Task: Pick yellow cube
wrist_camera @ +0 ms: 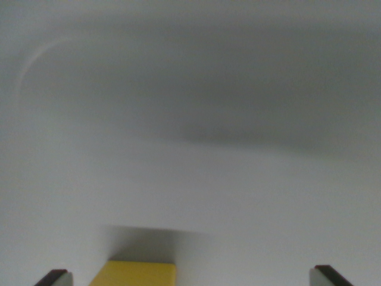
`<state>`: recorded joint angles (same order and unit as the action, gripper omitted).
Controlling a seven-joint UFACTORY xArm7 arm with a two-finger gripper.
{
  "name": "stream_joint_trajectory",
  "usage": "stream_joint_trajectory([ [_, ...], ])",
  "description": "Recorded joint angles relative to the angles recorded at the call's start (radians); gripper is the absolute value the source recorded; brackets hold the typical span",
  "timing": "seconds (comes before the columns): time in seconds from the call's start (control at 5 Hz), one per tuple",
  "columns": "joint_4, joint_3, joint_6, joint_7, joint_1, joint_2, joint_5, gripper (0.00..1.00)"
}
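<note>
a blurred, pale grey surface (190, 179) fills the view, darker shadow across its top

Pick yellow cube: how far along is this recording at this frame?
Done: the gripper is lined up roughly over the yellow cube. In hand: its open fingertips straddle the cube, which sits nearer the wrist view's left one. Left: closing and lifting; the cube appears to rest on the grey surface.

Gripper (191, 275) spread wide, fingertips (55, 277) apart

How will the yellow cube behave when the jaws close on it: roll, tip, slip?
The yellow cube shows straight edges and a flat face, so it probably won't roll. It sits nearer the wrist view's left fingertip, so it may slide sideways before both pads touch.
</note>
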<state>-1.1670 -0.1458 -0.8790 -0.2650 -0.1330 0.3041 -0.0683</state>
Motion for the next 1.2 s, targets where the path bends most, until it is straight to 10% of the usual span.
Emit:
stream_joint_trajectory([
  [1.2, 0.069, -0.016, 0.111, -0.049, -0.0231, 0.051, -0.0082, 0.0],
])
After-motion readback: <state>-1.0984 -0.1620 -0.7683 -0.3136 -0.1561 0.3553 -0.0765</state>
